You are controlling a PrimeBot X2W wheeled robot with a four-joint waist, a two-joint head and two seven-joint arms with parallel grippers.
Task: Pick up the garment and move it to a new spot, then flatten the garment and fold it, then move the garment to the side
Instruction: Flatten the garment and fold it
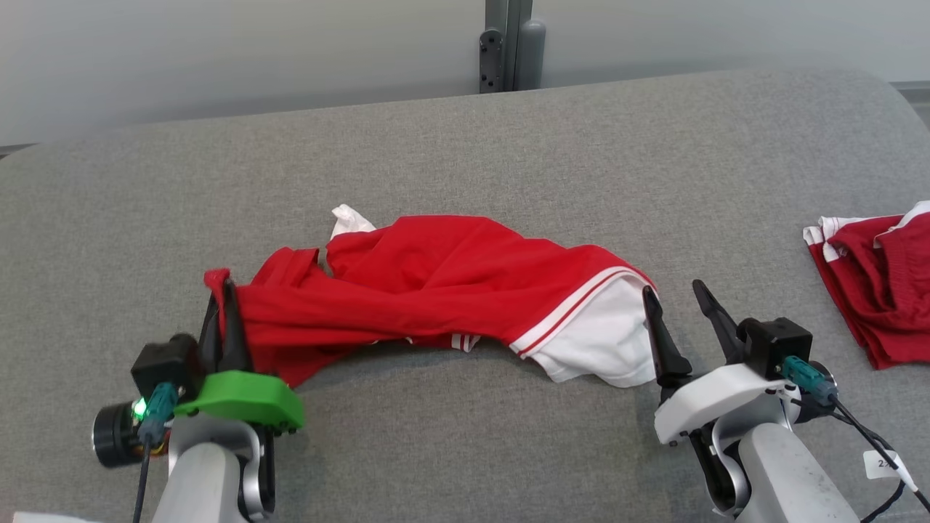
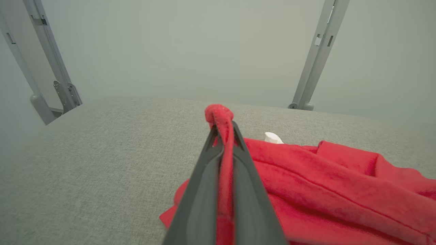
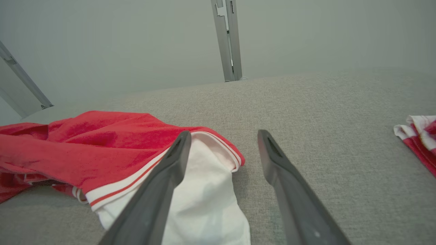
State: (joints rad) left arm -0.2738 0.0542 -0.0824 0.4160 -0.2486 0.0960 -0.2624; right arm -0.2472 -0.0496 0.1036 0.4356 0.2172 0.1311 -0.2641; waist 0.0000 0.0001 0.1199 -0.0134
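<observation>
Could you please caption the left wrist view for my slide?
Left gripper pinches a fold of red garment lying on grey surface.

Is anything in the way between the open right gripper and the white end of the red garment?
Nothing visible is. The right gripper stands open at the white end of the garment, with one finger right at the cloth's edge. The other red pile lies apart, on the gripper's far side.
</observation>
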